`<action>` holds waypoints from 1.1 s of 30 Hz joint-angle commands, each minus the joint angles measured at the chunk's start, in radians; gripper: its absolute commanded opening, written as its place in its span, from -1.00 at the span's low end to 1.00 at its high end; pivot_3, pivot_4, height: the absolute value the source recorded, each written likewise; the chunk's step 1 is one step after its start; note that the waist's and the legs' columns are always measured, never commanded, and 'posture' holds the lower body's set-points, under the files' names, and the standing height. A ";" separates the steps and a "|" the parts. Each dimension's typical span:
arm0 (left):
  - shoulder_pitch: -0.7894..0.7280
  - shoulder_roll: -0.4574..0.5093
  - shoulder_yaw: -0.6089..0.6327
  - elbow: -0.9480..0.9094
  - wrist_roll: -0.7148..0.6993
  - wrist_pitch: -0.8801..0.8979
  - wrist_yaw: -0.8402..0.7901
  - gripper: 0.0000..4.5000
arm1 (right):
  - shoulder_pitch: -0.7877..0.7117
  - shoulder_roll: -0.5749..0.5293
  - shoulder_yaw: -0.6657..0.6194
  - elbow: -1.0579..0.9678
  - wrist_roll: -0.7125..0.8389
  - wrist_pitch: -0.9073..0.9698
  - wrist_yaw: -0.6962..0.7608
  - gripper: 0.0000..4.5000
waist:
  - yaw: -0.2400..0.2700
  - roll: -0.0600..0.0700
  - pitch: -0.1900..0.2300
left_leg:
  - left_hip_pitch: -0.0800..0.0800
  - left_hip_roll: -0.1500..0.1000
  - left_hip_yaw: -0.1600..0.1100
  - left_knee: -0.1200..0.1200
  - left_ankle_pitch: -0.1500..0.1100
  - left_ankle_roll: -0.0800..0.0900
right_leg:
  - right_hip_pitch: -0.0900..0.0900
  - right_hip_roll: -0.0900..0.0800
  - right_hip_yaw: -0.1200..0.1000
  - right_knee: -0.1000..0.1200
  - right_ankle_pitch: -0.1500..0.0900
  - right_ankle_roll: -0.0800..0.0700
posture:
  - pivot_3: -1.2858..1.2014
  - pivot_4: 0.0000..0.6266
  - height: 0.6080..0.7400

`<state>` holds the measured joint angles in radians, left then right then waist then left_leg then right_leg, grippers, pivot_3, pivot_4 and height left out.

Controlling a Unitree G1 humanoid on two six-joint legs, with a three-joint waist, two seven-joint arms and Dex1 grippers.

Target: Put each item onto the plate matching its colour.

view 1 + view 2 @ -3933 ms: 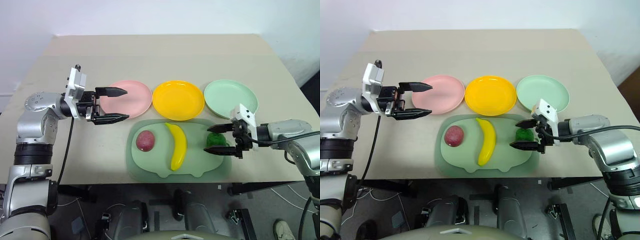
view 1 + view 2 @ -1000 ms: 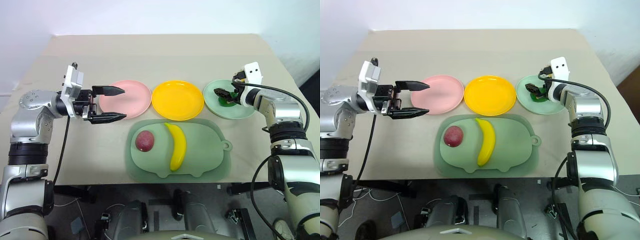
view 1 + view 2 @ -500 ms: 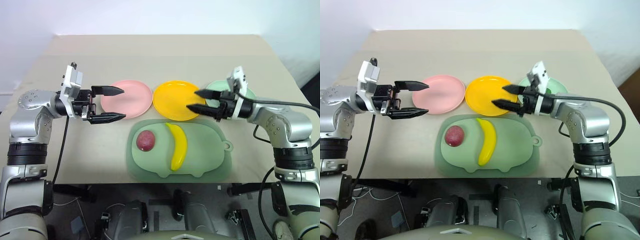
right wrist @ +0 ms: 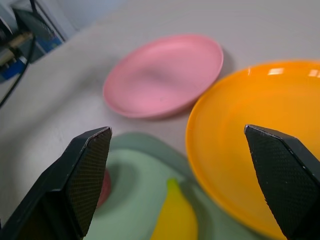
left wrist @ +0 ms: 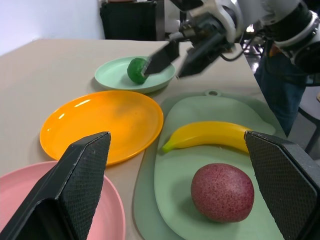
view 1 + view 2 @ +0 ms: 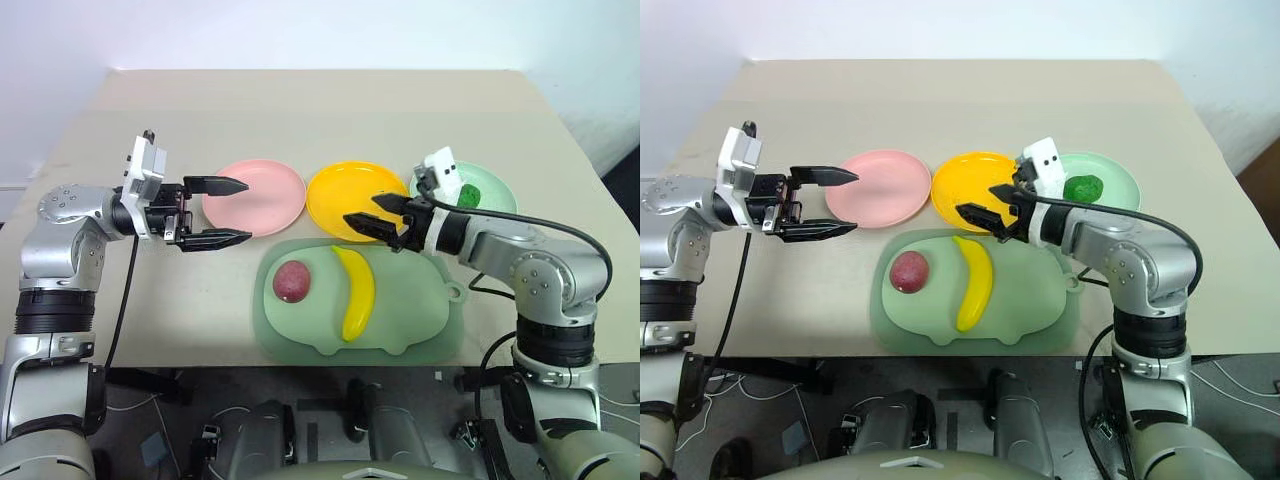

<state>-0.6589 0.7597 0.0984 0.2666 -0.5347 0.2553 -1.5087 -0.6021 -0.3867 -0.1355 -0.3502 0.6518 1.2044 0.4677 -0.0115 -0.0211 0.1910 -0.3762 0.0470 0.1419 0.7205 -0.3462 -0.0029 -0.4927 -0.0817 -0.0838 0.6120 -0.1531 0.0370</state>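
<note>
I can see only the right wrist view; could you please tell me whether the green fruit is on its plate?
Observer: Yes, the green fruit lies on the mint green plate, just beyond the right gripper.
Operator: Thank you. Where are the other two fruits?
Observer: The banana and the reddish-purple fruit both lie on the pale green board, apart from each other, with no gripper touching them.
Operator: And the left gripper?
Observer: The left gripper hovers open and empty at the left edge of the pink plate.
</note>
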 commanded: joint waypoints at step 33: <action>-0.074 -0.018 -0.004 0.071 0.026 -0.047 -0.058 1.00 | 0.231 0.192 0.064 -0.308 -0.067 0.315 -0.397 0.98 | -0.003 -0.001 -0.001 | -0.001 -0.001 -0.007 -0.001 0.000 0.000 | 0.000 0.000 -0.001 0.000 0.000 0.000 | 0.03 -0.52 0.45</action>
<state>-0.7208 0.7216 0.0691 0.3641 -0.5018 0.2118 -1.5670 -0.3634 -0.1834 -0.0956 -0.6416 0.6019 1.5514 0.0725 -0.0149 -0.0216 0.1903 -0.3772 0.0459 0.1349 0.7199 -0.3463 -0.0027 -0.4923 -0.0813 -0.0844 0.6115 -0.1534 0.0368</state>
